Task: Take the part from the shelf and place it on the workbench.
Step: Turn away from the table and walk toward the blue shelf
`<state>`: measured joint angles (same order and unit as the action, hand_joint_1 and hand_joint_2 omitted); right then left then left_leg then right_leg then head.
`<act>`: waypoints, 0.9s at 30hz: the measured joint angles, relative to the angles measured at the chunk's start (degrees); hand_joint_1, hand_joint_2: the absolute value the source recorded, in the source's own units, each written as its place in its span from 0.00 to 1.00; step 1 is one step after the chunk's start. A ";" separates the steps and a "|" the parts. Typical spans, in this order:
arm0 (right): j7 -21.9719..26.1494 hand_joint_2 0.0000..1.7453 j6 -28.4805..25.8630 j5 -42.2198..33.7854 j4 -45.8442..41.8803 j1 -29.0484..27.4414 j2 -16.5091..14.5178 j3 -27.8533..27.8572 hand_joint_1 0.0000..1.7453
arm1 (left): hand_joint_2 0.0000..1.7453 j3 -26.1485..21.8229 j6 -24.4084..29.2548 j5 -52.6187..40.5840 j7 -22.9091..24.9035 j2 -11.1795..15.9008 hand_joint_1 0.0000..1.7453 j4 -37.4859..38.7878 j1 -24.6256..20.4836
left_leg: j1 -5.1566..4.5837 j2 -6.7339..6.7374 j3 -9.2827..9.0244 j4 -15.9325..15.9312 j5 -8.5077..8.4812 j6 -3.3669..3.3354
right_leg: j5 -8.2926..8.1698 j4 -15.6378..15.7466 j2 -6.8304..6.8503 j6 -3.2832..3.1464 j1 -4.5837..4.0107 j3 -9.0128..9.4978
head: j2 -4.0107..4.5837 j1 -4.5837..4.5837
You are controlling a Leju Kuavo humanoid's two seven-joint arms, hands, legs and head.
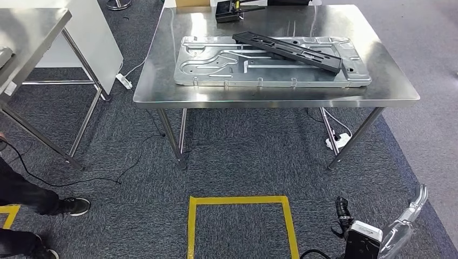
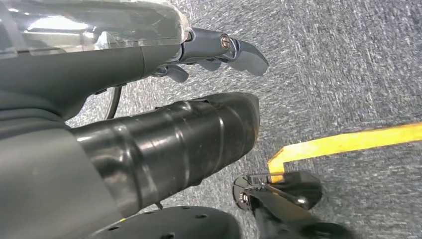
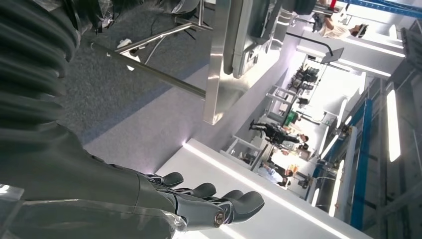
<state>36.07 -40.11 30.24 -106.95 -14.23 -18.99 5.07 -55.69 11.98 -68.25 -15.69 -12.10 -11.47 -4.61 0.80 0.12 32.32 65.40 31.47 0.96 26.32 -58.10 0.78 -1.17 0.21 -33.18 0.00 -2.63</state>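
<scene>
A long black part [image 1: 289,49] lies slantwise on a silver stamped metal panel [image 1: 216,70], which rests on the steel workbench [image 1: 162,91] ahead of me. My left hand [image 2: 219,50] hangs over the carpet with its fingers apart and holds nothing. The fingers of my right hand [image 3: 214,206] are stretched out and also hold nothing. That arm [image 1: 399,229] hangs low at my right, well short of the workbench [image 3: 219,59].
A yellow taped square [image 1: 240,221] marks the carpet in front of the workbench. A second steel table [image 1: 32,32] and a white board [image 1: 97,32] stand at the left. A person's shoes [image 1: 73,205] are at the left edge. Power strips [image 1: 123,81] lie on the floor.
</scene>
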 joint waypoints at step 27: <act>-0.18 1.00 0.00 -0.15 0.15 -0.04 0.00 0.00 0.00 | 0.00 -0.11 0.02 0.28 -0.04 0.04 0.00 0.01 0.02 | 0.25 0.16 5.99 7.26 3.64 0.07 | 1.30 1.25 -0.06 0.25 0.29 2.13 | 0.00 0.00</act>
<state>35.89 -40.11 30.09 -106.79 -14.27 -18.99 5.07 -55.81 12.00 -67.98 -15.74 -12.07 -11.47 -4.59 1.06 0.28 38.31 72.66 35.11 1.03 27.62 -56.85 0.72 -0.92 0.51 -31.05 0.00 -2.63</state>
